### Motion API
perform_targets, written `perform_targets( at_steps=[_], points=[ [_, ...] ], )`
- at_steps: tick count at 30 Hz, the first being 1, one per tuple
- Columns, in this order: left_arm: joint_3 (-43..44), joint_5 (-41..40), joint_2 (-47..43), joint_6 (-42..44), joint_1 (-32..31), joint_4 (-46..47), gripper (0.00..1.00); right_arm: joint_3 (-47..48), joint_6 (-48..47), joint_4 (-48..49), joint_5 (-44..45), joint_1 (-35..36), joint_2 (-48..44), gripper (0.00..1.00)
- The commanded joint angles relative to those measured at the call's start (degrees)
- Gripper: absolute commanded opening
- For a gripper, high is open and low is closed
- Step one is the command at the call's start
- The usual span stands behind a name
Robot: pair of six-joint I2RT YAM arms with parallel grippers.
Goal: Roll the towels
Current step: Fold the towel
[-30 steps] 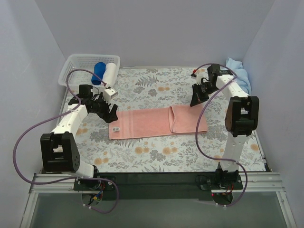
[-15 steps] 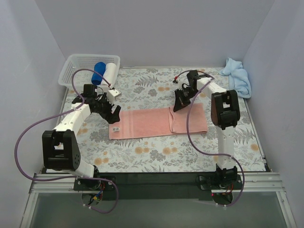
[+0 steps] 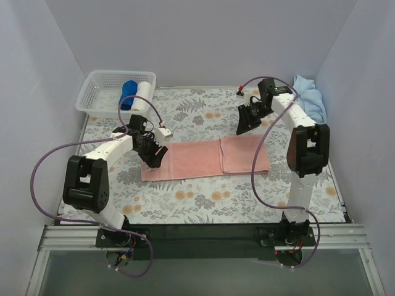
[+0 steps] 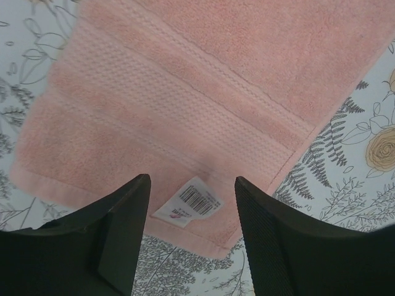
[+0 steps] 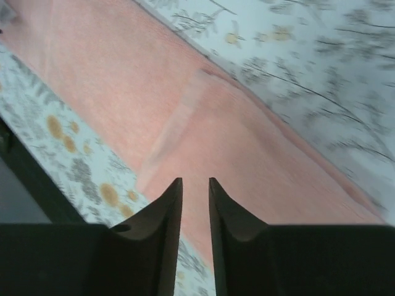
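Observation:
The salmon-pink towel [image 3: 188, 160] lies flat across the middle of the floral table, its right end folded back over itself. My left gripper [image 3: 154, 156] hangs just above the towel's left end, open. In the left wrist view the towel's white barcode tag [image 4: 188, 203] shows between my fingers [image 4: 126, 216], with nothing gripped. My right gripper [image 3: 242, 126] hovers over the far edge of the folded part [image 5: 259, 142], its jaws a narrow gap apart and empty. The light sky-blue towel [image 3: 310, 98] lies crumpled at the back right corner.
A white basket [image 3: 99, 86] at the back left holds a dark blue roll [image 3: 128, 95] and a white roll [image 3: 143, 94]. Walls close in the table on the left, back and right. A black rail [image 3: 197, 231] runs along the near edge.
My left gripper moved right and down over the towel's tagged end, its jaws narrowing somewhat. My right gripper swung left over the fold, then back, and its shut jaws parted a little.

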Motion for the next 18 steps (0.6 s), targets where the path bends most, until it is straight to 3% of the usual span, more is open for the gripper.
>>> perform_targets(
  at_steps=[1, 8, 18],
  points=[
    [-0.27, -4.30, 2.22, -1.86, -2.86, -1.10, 0.49, -0.34, -8.20, -6.37, 10.74, -4.69, -5.62, 0.22],
    [4.38, -8.69, 10.57, -4.05, -4.71, -1.54, 0.29, -9.22, -12.18, -5.24, 17.64, -6.72, -5.45, 0.11],
    [20.45, -11.86, 24.72, -3.53, -4.62, -0.31, 0.28, -22.75, -13.41, -1.99, 19.57, -6.19, -5.62, 0.03]
  ],
)
